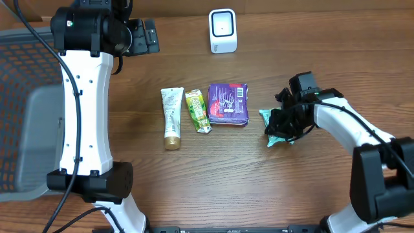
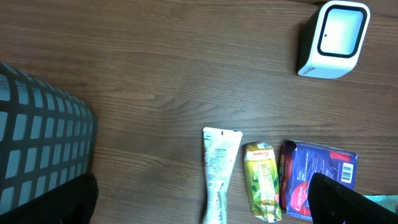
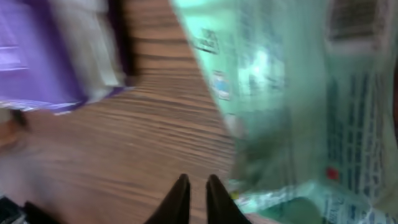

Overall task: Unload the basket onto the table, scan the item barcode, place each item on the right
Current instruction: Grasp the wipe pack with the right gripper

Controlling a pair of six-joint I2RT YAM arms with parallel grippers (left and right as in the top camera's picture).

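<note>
Teal packet (image 1: 273, 138) is lying on the bench (image 1: 259, 188) at the right, just beside the purple packet (image 1: 228, 103) and well apart from the white scanner (image 1: 223, 30) at the far edge. Right end effector (image 3: 198, 194) is sitting down at the packet's edge with fingers drawn almost together; the wrist view is blurring too much to tell if the film is caught between them. Left end effector (image 2: 202, 193) is hanging near the scanner, fingers wide apart, holding nothing. Judging the step as the pick: it is needing a firm pinch on the edge, a straight lift so the thin wrap is not slipping or dragging the purple packet, then turning the printed code toward the scanner window.
</note>
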